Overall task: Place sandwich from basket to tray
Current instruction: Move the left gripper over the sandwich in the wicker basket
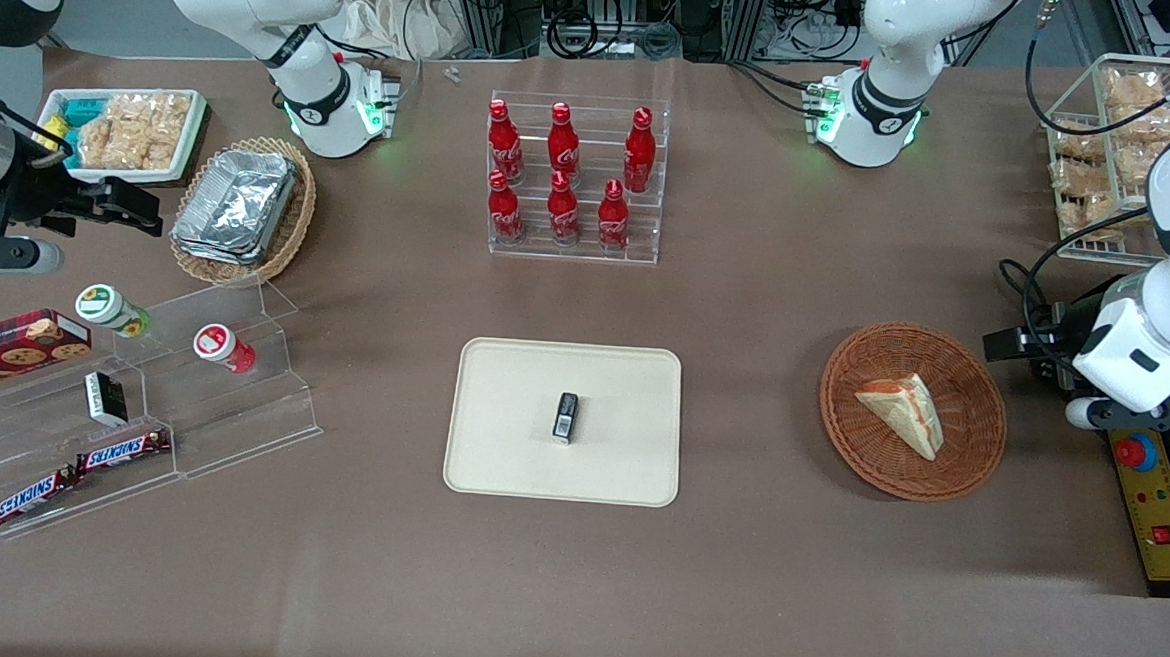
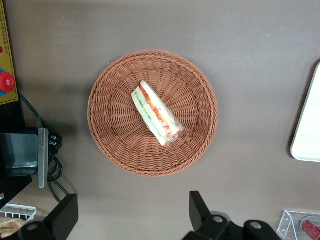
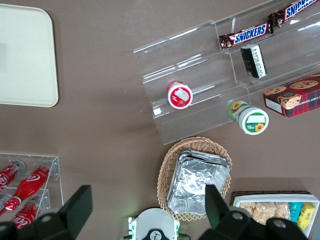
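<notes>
A: So, where's the sandwich (image 1: 903, 413) right now

B: Lying in the reddish wicker basket (image 1: 973, 377), roughly mid-bowl, filling edge turned up toward the wrist camera. Not lifted, nothing touching it

A: And the gripper (image 2: 132, 217)

B: High above the basket, at the working arm's end of the tabletop. Fingers spread wide apart, holding nothing. In the wrist view the basket sits framed between the two fingers (image 2: 64, 214), so I'd say it's lined up for a descent, not gripping yet

A: Why that wide

B: My guess: the wedge is broad and soft, so the jaws need room to straddle it across the thin dimension. Too hard a pinch could squash the bread

A: Tray (image 1: 508, 465)

B: Cream one, mid-table, well apart from the basket toward the parked arm's end. Small dark packet (image 1: 565, 416) lies about its centre, so bare room is along the rims and corners

A: Anything else worth tagging

B: Rack of red bottles (image 1: 565, 175) farther from the front camera than the tray, clear of the likely path

A: Progress

B: Basically the start, pick not yet made
</notes>
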Robot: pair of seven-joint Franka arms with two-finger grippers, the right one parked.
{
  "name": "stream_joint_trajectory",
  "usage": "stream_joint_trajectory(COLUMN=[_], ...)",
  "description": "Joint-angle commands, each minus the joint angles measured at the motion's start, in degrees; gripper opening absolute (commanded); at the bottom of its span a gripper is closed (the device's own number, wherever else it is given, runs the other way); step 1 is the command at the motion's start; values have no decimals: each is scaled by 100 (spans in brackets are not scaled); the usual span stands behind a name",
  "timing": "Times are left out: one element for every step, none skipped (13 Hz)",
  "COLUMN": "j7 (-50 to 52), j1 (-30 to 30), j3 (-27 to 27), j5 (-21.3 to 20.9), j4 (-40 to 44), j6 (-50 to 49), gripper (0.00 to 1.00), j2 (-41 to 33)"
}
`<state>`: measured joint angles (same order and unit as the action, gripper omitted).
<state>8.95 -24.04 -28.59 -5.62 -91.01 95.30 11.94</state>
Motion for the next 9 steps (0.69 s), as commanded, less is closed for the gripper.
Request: stream_joint_trajectory(j7=[-130,-130,-122,-104,-104,-104,-87,-52,10], j1=[-74,-74,-74,-74,-74,-83,-74,-74,-74], j3=[-41,-41,-41,-41,-41,-41,-41,-41,-41], j5=[87,87,87,96,104,104,104,78,78], j4=[13,13,5,-13,-56,-161,-241,-372,-599], j6=[-99,-99,-99,-108,-134,-126,-82,40,250], gripper=[99,99,99,99,99,99,99,99,99], j2=[-104,-95,-104,-95,-95,-95,-86,-69,-95])
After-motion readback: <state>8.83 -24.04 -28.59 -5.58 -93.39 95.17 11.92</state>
